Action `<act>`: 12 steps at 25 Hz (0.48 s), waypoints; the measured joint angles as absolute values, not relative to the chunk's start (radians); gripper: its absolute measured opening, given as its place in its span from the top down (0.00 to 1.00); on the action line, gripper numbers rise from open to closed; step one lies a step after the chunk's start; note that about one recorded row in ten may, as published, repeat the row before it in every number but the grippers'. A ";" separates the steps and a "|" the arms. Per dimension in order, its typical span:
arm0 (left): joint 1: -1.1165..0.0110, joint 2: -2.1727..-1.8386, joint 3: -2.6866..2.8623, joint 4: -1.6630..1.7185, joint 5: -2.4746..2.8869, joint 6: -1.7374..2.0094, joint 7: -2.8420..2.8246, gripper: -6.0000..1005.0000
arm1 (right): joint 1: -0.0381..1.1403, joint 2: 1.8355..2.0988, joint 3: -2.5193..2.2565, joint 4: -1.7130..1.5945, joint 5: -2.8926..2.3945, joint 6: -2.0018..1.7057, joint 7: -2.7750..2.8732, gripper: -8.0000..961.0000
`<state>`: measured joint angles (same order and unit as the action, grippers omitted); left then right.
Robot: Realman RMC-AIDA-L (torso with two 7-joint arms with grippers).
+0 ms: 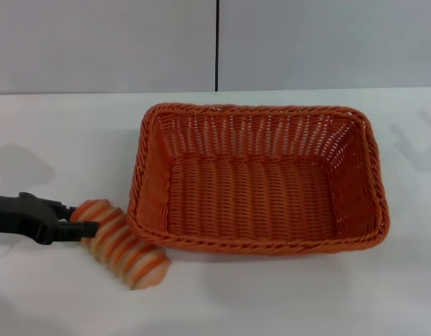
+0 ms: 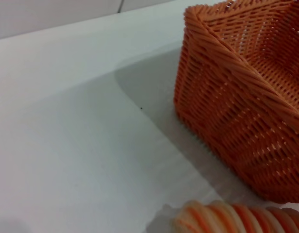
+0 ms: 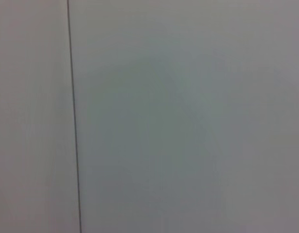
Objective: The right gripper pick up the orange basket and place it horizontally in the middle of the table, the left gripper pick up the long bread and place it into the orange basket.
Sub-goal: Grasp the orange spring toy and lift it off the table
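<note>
The orange basket (image 1: pixel 251 109) lies lengthwise across the middle of the white table, open side up and with nothing inside. The long bread (image 1: pixel 125 249), striped orange and cream, is just off the basket's front left corner and slants toward me. My left gripper (image 1: pixel 80 218) comes in from the left with its two black fingers closed around the bread's far end. In the left wrist view, one corner of the basket (image 2: pixel 237 121) fills the picture's side and a strip of the bread (image 2: pixel 237 219) shows at the edge. The right gripper is out of view.
White table (image 1: pixel 271 304) surface stretches in front of the basket and to both sides. A pale wall with a dark vertical seam (image 1: pixel 216 42) stands behind. The right wrist view shows only that kind of pale surface with a seam (image 3: pixel 74 145).
</note>
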<state>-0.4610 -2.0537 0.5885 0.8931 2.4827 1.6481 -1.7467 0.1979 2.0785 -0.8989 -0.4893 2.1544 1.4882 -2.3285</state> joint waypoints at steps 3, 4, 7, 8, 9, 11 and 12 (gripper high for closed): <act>-0.457 -2.051 0.585 0.925 2.482 1.657 -1.759 0.51 | 0.198 2.079 -0.899 -0.489 2.155 1.488 -2.329 0.30; -0.457 -2.051 0.585 0.925 2.482 1.657 -1.759 0.52 | 0.198 2.079 -0.899 -0.489 2.155 1.488 -2.329 0.30; -0.452 -2.050 0.580 0.968 2.482 1.667 -1.771 0.54 | 0.198 2.079 -0.899 -0.489 2.155 1.488 -2.329 0.30; -0.451 -2.049 0.579 0.981 2.481 1.669 -1.775 0.56 | 0.198 2.080 -0.899 -0.489 2.155 1.488 -2.329 0.30; -0.447 -2.045 0.578 1.006 2.482 1.672 -1.784 0.57 | 0.198 2.080 -0.899 -0.489 2.155 1.487 -2.329 0.30; -0.445 -2.043 0.578 1.016 2.482 1.673 -1.787 0.59 | 0.198 2.080 -0.899 -0.489 2.155 1.487 -2.329 0.30; -0.442 -2.039 0.577 1.036 2.482 1.674 -1.793 0.59 | 0.198 2.080 -0.899 -0.489 2.155 1.487 -2.329 0.30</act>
<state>-0.4421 -2.0386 0.5774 1.0360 2.4821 1.6737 -1.7932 0.1978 2.0799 -0.8989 -0.4893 2.1553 1.4867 -2.3286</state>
